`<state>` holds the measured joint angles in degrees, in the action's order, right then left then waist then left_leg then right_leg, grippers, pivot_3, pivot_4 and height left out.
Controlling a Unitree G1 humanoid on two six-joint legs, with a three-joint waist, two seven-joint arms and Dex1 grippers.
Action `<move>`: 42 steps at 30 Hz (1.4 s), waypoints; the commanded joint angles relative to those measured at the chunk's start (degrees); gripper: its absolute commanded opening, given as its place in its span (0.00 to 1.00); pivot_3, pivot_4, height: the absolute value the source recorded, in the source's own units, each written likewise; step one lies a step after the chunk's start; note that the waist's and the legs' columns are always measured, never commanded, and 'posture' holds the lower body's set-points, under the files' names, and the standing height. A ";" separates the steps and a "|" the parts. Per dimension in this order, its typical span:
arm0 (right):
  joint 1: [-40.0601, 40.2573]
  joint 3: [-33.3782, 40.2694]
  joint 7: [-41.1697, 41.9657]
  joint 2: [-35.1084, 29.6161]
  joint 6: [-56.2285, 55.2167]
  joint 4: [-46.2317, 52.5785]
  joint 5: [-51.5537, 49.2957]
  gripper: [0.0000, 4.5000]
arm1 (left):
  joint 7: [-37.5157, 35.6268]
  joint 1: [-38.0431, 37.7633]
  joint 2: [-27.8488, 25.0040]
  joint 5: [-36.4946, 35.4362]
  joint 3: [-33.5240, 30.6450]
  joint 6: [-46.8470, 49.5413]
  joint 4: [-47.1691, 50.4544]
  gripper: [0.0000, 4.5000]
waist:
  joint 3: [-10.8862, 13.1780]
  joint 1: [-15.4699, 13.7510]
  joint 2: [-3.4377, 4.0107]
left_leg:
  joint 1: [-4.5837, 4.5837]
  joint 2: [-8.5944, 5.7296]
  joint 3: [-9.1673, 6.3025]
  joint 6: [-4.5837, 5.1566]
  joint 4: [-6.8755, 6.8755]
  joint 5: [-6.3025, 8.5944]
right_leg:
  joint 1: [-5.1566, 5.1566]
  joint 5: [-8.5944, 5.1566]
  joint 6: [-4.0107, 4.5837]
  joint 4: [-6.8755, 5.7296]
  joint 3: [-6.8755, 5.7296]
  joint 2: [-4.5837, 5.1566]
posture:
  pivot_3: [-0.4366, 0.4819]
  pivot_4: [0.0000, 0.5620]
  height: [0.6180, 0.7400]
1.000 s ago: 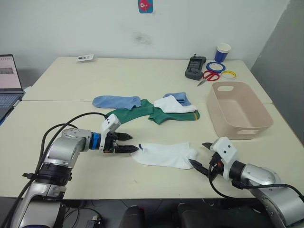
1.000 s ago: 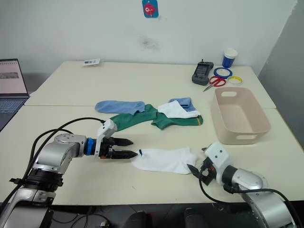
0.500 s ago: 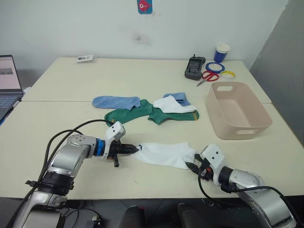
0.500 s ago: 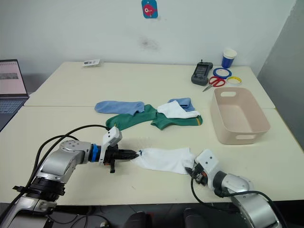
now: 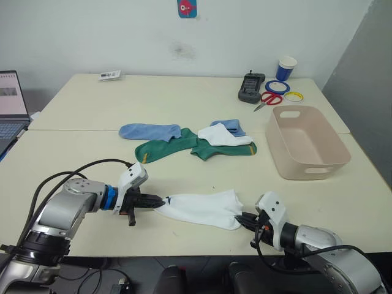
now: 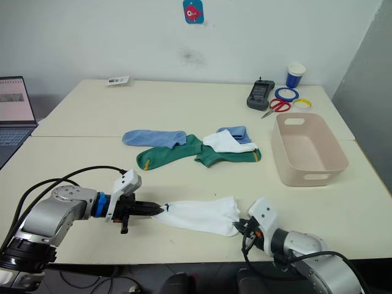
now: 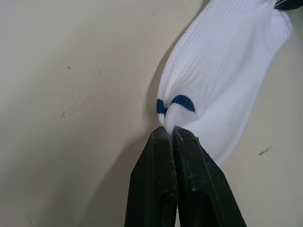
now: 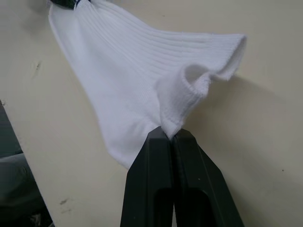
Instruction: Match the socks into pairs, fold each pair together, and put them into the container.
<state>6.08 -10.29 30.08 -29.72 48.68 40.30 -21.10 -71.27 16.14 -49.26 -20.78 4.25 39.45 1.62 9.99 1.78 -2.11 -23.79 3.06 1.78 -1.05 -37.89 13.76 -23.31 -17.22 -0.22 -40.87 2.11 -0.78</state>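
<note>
A white sock (image 5: pixel 199 208) lies stretched near the table's front edge. My left gripper (image 5: pixel 154 201) is shut on its toe end, which carries a small blue mark (image 7: pixel 176 103). My right gripper (image 5: pixel 244 218) is shut on its cuff (image 8: pixel 199 85). Farther back lie a light blue sock (image 5: pixel 150 131), two dark green socks (image 5: pixel 177 147) with yellow stripes, a second white sock (image 5: pixel 222 135) and another light blue sock (image 5: pixel 229 125) partly under it. The beige-pink container (image 5: pixel 306 142) stands at the right and holds nothing.
A blue-and-white paper cup (image 5: pixel 286 67), a black device (image 5: pixel 251 87), red scissors (image 5: pixel 268 98) and tape rings (image 5: pixel 277 86) sit at the back right. A laptop (image 5: pixel 11 107) is at the far left. A small card (image 5: pixel 110 75) lies at the back.
Both grippers went from open to shut on the white sock's two ends. The sock has since been dragged a little leftward and toward the front edge.
</note>
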 commanded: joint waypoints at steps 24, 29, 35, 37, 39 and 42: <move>-5.51 16.36 5.11 -6.41 0.31 7.22 -13.85 1.00 | 5.89 6.91 0.69 -11.22 -13.57 8.64 -6.07 1.00 | 0.06 0.02 -0.09 | 0.01 0.18 0.01 0.00 0.01 0.00 | -0.02 0.00 0.01 0.03 -0.08 -0.14 | 0.48 0.27 0.93; -11.82 14.24 -1.57 -3.99 -1.33 4.91 -9.04 1.00 | 11.47 13.65 5.92 -12.90 -14.37 11.34 -8.67 1.00 | 0.02 -0.03 -0.17 | -0.04 0.09 0.04 0.00 0.05 0.01 | 0.01 0.00 -0.01 0.14 0.00 -0.14 | 0.48 0.27 0.93; -15.83 12.63 -5.97 -2.91 -3.58 2.32 -3.46 1.00 | 16.43 17.79 13.09 -12.77 -12.79 11.52 -9.11 1.00 | 0.03 -0.05 -0.18 | -0.13 0.02 0.02 -0.01 0.01 0.00 | -0.04 0.01 -0.02 0.13 0.00 -0.07 | 0.48 0.27 0.93; -16.23 11.98 -6.19 -3.18 -3.84 2.23 -2.53 1.00 | 17.94 18.35 15.04 -11.96 -11.80 10.34 -9.34 1.00 | 0.03 -0.06 -0.18 | -0.11 0.05 0.02 -0.01 0.03 0.00 | -0.04 0.01 -0.02 0.11 0.01 -0.07 | 0.48 0.27 0.93; -16.36 11.68 -6.58 -2.90 -3.57 2.25 -2.14 1.00 | 19.32 19.40 16.99 -11.97 -11.29 10.52 -9.93 1.00 | 0.03 -0.09 -0.18 | -0.09 0.04 0.01 -0.02 0.02 0.00 | -0.04 0.02 -0.01 0.06 0.01 -0.07 | 0.48 0.27 0.93; -17.32 10.45 -8.29 -2.09 -3.19 1.63 -0.55 1.00 | 19.42 19.91 17.75 -11.77 -11.00 9.61 -10.15 1.00 | 0.03 0.13 -0.18 | -0.08 0.04 0.01 -0.02 0.01 0.00 | -0.03 0.02 -0.01 0.04 0.01 -0.07 | 0.48 0.27 0.93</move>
<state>-9.97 0.32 23.10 -32.32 46.30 41.09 -22.90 -51.82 34.55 -31.07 -32.56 -5.97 50.55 -9.35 10.02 1.91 -2.29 -23.86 3.11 1.81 -1.08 -37.88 13.76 -23.34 -17.21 -0.23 -40.83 2.14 -0.86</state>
